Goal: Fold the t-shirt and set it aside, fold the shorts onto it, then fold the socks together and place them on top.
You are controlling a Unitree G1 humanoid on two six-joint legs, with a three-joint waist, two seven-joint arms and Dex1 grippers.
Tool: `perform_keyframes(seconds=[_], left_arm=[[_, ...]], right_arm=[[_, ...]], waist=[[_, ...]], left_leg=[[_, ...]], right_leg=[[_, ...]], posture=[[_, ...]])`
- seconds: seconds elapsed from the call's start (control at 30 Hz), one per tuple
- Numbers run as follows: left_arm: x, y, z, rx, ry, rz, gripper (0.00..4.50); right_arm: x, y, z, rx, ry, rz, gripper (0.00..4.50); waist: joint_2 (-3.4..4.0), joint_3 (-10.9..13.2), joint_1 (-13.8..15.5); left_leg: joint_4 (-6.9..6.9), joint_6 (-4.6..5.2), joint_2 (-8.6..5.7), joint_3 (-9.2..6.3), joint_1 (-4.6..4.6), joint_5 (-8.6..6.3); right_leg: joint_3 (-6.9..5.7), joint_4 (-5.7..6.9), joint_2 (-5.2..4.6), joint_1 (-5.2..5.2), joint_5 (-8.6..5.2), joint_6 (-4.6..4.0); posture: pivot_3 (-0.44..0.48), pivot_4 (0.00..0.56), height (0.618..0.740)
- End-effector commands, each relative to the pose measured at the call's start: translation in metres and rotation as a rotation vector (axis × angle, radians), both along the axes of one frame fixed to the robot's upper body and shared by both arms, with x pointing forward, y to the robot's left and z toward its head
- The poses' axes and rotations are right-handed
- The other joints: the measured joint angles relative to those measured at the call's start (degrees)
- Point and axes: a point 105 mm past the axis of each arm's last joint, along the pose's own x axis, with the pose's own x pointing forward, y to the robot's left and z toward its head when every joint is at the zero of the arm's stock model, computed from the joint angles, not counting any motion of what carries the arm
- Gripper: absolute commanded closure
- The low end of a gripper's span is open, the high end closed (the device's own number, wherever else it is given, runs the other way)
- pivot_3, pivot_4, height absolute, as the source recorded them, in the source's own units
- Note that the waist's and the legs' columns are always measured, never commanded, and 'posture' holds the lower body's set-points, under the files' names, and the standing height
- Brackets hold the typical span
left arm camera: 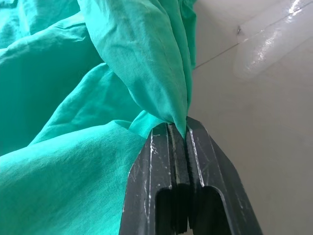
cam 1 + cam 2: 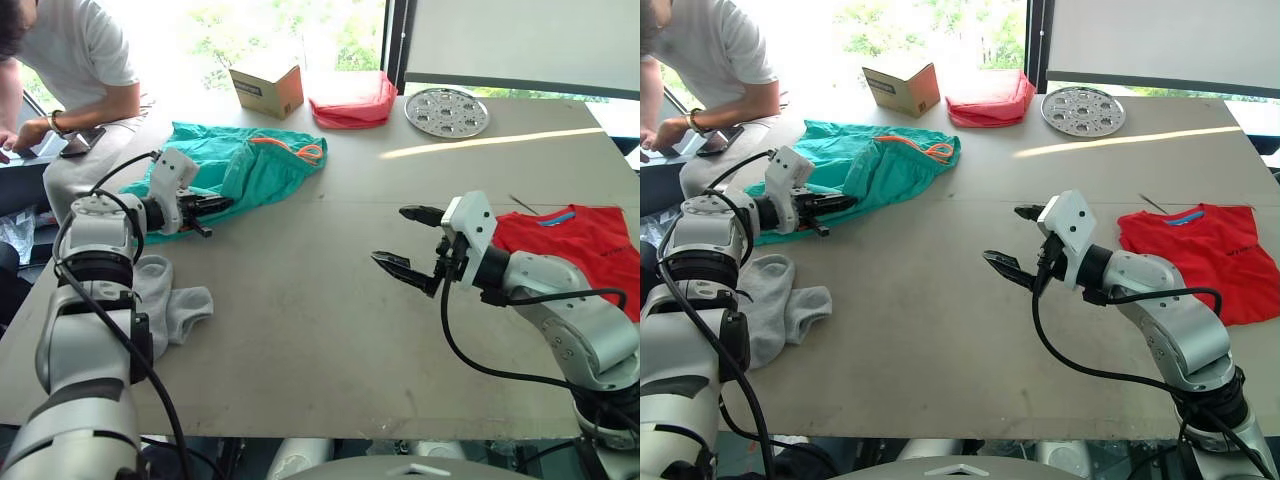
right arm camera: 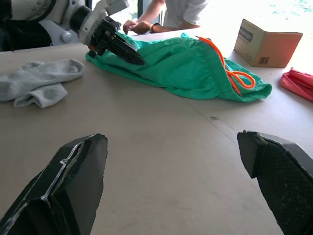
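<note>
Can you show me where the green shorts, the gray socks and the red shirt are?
shorts (image 2: 262, 170): left eye view, on the waistband part
socks (image 2: 172, 300): left eye view, on the middle
t-shirt (image 2: 1200, 248): right eye view, on the chest

Shirt, shorts and socks spread apart on the surface

The t-shirt (image 2: 580, 245), bright red with a blue strip at its collar, lay flat at the right edge of the surface (image 2: 330, 330). The teal-green shorts (image 2: 250, 160) sat crumpled at the far left, orange drawstring (image 2: 300, 150) looped at the waistband, one fold of fabric pinched in the closed left hand (image 1: 177, 132). The light grey socks (image 2: 165, 295) lay limp together near the left edge, nearer than the shorts.
</note>
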Motion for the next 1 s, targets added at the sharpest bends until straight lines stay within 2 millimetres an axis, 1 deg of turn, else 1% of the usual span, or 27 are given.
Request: perform_keyframes(seconds=[0.03, 0.1, 0.2, 0.27, 0.33, 0.4, 0.47, 0.5, 0.57, 0.6, 0.63, 0.67, 0.73, 0.8, 0.87, 0.9, 0.93, 0.97, 1.0], left_arm=[[-0.002, 0.003, 0.029, -0.008, -0.090, -0.006, 4.47], [-0.006, -0.003, 0.034, -0.027, -0.100, -0.037, 4.47], [-0.016, -0.025, 0.045, -0.074, -0.121, -0.126, 4.47], [-0.023, -0.043, 0.050, -0.108, -0.123, -0.176, 4.47], [-0.037, -0.071, 0.051, -0.147, -0.108, -0.268, 4.47], [-0.058, -0.103, 0.045, -0.166, -0.073, -0.383, 4.47], [-0.080, -0.126, 0.034, -0.170, -0.028, -0.471, 4.47], [-0.091, -0.134, 0.024, -0.144, -0.009, -0.518, 4.47], [-0.123, -0.158, -0.003, -0.102, 0.035, -0.645, 4.47], [-0.134, -0.164, -0.013, -0.068, 0.038, -0.690, 4.47], [-0.141, -0.168, -0.019, -0.047, 0.037, -0.715, 4.47], [-0.145, -0.166, -0.027, -0.024, 0.042, -0.720, 4.47], [-0.145, -0.158, -0.037, 0.007, 0.048, -0.678, 4.47], [-0.144, -0.149, -0.042, 0.037, 0.038, -0.651, 4.47], [-0.152, -0.140, -0.042, 0.023, 0.051, -0.644, 3.75], [-0.156, -0.138, -0.041, 0.014, 0.057, -0.650, 3.48], [-0.159, -0.136, -0.041, 0.016, 0.054, -0.648, 3.00], [-0.158, -0.132, -0.035, 0.000, 0.012, -0.593, 2.42], [-0.160, -0.128, -0.030, -0.024, -0.007, -0.554, 1.94]], right_arm=[[-0.002, -0.001, 0.009, 0.023, -0.041, 0.020, 0.00], [-0.002, -0.003, 0.008, 0.026, -0.038, 0.023, 0.00], [-0.002, -0.009, 0.009, 0.034, -0.037, 0.014, 0.00], [-0.001, -0.014, 0.009, 0.034, -0.037, 0.002, 0.00], [0.002, -0.023, 0.009, 0.025, -0.035, -0.023, 0.00], [0.004, -0.033, 0.008, -0.003, -0.034, -0.048, 0.00], [0.003, -0.042, 0.005, -0.036, -0.031, -0.061, 0.00], [0.002, -0.045, 0.004, -0.051, -0.028, -0.062, 0.00], [-0.003, -0.051, -0.002, -0.116, -0.022, -0.040, 0.00], [-0.005, -0.052, -0.005, -0.149, -0.018, -0.023, 0.00], [-0.007, -0.052, -0.007, -0.169, -0.016, -0.012, 0.00], [-0.008, -0.050, -0.008, -0.191, -0.022, 0.012, 0.00], [-0.011, -0.041, -0.007, -0.201, -0.029, 0.065, 0.00], [-0.015, -0.032, -0.006, -0.197, -0.013, 0.122, 0.00], [-0.015, -0.021, -0.011, -0.240, 0.005, 0.190, 0.00], [-0.014, -0.018, -0.012, -0.261, 0.006, 0.205, 0.00], [-0.013, -0.014, -0.014, -0.289, -0.005, 0.228, 0.00], [-0.006, -0.007, -0.015, -0.323, -0.050, 0.247, 0.00], [0.002, 0.000, -0.016, -0.349, -0.078, 0.254, 0.00]], waist=[[-0.02, -0.01, 0.02], [-0.02, -0.01, 0.01], [-0.01, -0.01, 0.00], [-0.01, -0.01, 0.05], [-0.01, -0.01, 0.12], [-0.01, -0.02, 0.20], [-0.01, -0.02, 0.27], [0.00, -0.02, 0.22], [0.04, -0.04, 0.09], [0.09, -0.04, 0.07], [0.09, -0.03, 0.13], [0.09, -0.02, 0.19], [0.10, -0.02, 0.34], [0.10, -0.02, 0.50], [0.11, -0.02, 0.54], [0.10, -0.02, 0.49], [0.10, -0.01, 0.57], [0.11, -0.01, 0.68], [0.09, -0.01, 0.57]], left_leg=[[0.01, 0.00, 0.00, 0.00, 0.00, 0.00], [0.02, 0.00, 0.00, 0.01, 0.00, 0.00], [0.02, 0.00, 0.00, 0.00, 0.01, 0.00], [0.02, 0.00, 0.00, 0.00, 0.00, 0.00], [0.05, 0.00, 0.01, 0.01, 0.00, 0.00], [0.08, 0.00, 0.01, 0.02, 0.00, 0.00], [0.08, 0.00, 0.01, 0.05, 0.01, 0.00], [0.06, 0.00, 0.02, 0.06, 0.00, 0.00], [-0.04, 0.00, 0.08, 0.19, 0.12, 0.00], [-0.12, 0.00, 0.11, 0.29, 0.15, 0.00], [-0.17, 0.00, 0.13, 0.38, 0.19, 0.00], [-0.17, 0.00, 0.17, 0.44, 0.20, 0.00], [-0.17, 0.01, 0.20, 0.47, 0.22, -0.01], [-0.18, 0.03, 0.22, 0.54, 0.26, -0.02], [-0.17, 0.18, 0.22, 0.69, 0.28, -0.11], [-0.17, 0.20, 0.23, 0.77, 0.30, -0.11], [-0.17, 0.15, 0.22, 0.84, 0.30, -0.09], [-0.16, 0.15, 0.23, 0.85, 0.29, -0.09], [-0.17, 0.15, 0.23, 0.84, 0.27, -0.09]], right_leg=[[0.00, 0.00, 0.00, 0.00, 0.00, 0.00], [0.01, 0.00, 0.00, 0.00, 0.00, 0.00], [0.04, 0.02, -0.02, 0.00, 0.00, 0.00], [0.07, 0.02, -0.02, 0.00, 0.00, 0.00], [0.09, 0.01, -0.03, 0.02, 0.00, 0.00], [0.20, -0.01, -0.04, 0.04, 0.00, 0.00], [0.29, -0.02, -0.04, 0.05, 0.00, 0.00], [0.31, -0.05, -0.03, 0.07, 0.00, 0.00], [0.44, -0.05, -0.02, 0.11, 0.00, -0.01], [0.55, -0.10, 0.00, 0.10, -0.01, -0.02], [0.62, -0.16, 0.00, 0.10, -0.01, -0.02], [0.66, -0.17, 0.03, 0.10, -0.01, -0.02], [0.66, -0.18, 0.06, 0.11, 0.00, -0.04], [0.69, -0.18, 0.07, 0.11, 0.07, -0.14], [0.72, -0.20, 0.06, 0.14, 0.09, -0.15], [0.71, -0.22, 0.06, 0.13, 0.09, -0.15], [0.71, -0.23, 0.06, 0.13, 0.09, -0.15], [0.69, -0.26, 0.06, 0.11, 0.09, -0.14], [0.67, -0.28, 0.06, 0.10, 0.09, -0.15]], posture=[[0.000, 0.150, 0.740], [0.000, 0.150, 0.740], [0.000, 0.150, 0.740], [0.000, 0.150, 0.740], [0.000, 0.150, 0.740], [0.000, 0.150, 0.740], [0.000, 0.150, 0.740], [0.000, 0.150, 0.740], [0.000, 0.150, 0.740], [0.000, 0.150, 0.740], [0.000, 0.150, 0.740], [0.000, 0.150, 0.740], [0.000, 0.150, 0.740], [0.000, 0.150, 0.740], [0.000, 0.150, 0.740], [0.000, 0.150, 0.740], [0.000, 0.150, 0.740], [0.000, 0.150, 0.740], [0.000, 0.150, 0.740]])
